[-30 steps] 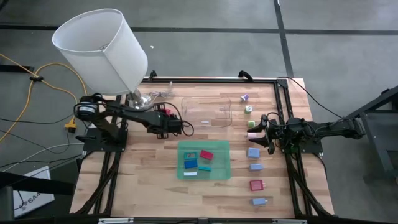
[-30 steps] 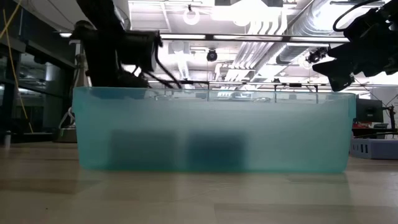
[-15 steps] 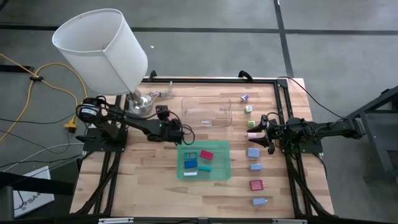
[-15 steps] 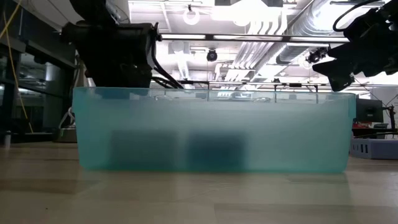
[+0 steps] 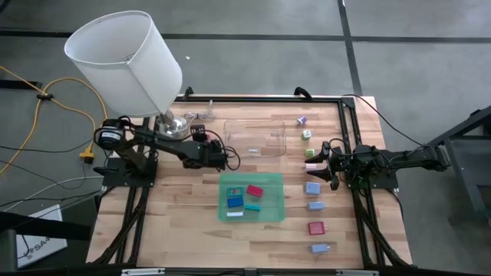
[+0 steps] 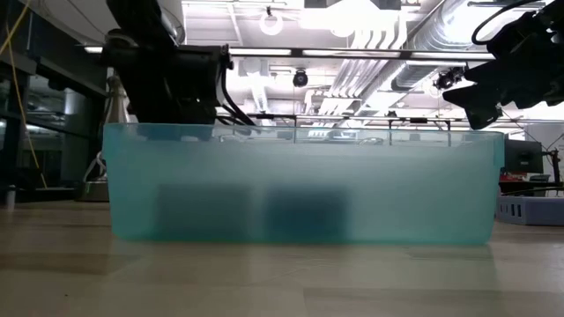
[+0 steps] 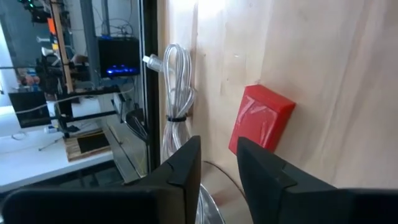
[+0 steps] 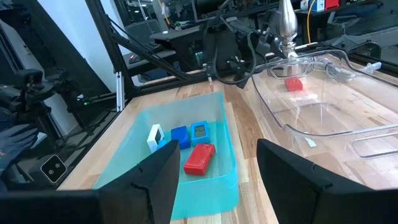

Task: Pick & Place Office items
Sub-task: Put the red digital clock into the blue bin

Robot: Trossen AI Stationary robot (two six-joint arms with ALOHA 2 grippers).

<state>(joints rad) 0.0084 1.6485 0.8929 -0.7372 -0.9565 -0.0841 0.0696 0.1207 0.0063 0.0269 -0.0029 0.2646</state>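
My left gripper [image 5: 218, 153] hovers over the wood left of the clear tray, narrowly open and holding nothing. A red block [image 7: 261, 118] lies flat on the table just ahead of its fingers, also visible as a red block [image 8: 293, 84] in the right wrist view. My right gripper [image 5: 326, 163] waits half open at the table's right side, beside a row of loose blocks: purple [image 5: 301, 120], a white cube [image 5: 306, 134], green [image 5: 310, 153], pale blue [image 5: 313, 187] and red [image 5: 316, 228]. The green tray [image 5: 270, 216] holds a red block [image 8: 199, 158], a blue block [image 8: 179, 135] and white and teal ones.
A clear plastic tray [image 5: 276, 146] sits beyond the green tray. A lamp with a white shade [image 5: 123, 61] and metal base [image 5: 175, 124] stands at the far left corner, a coiled cable [image 7: 175, 93] beside it. In the low view the green tray's wall [image 6: 300, 185] fills the foreground.
My left gripper turned a little and rose slightly, ending close to the red block on the table. The right arm and all blocks stayed put.
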